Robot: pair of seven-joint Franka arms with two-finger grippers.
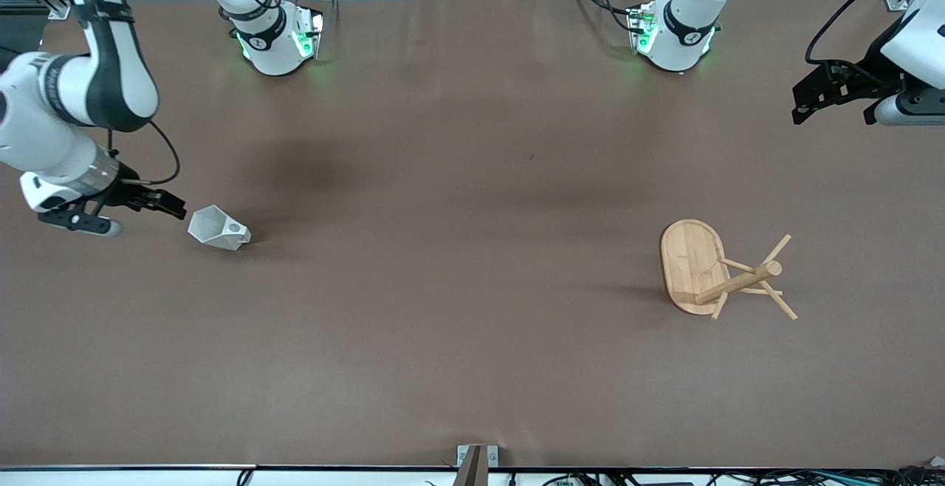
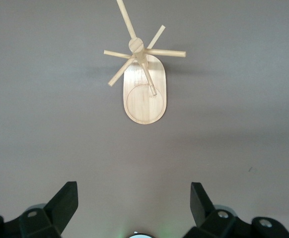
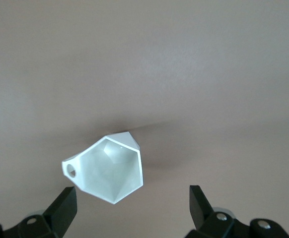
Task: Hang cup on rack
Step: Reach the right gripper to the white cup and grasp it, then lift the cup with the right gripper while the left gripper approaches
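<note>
White faceted cup [image 1: 218, 228] stands upright on the table just beside the right gripper [image 1: 159, 202], jaws spread, while the left gripper [image 1: 812, 98], also spread, waits high above the bamboo rack [image 1: 720, 270].

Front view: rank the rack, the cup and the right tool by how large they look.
1. rack
2. right tool
3. cup

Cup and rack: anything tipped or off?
The cup stands upright on the table at the right arm's end, its rim facing up, the open right claw higher beside it. The rack looks upright on its base. The open left claw waits apart.
</note>
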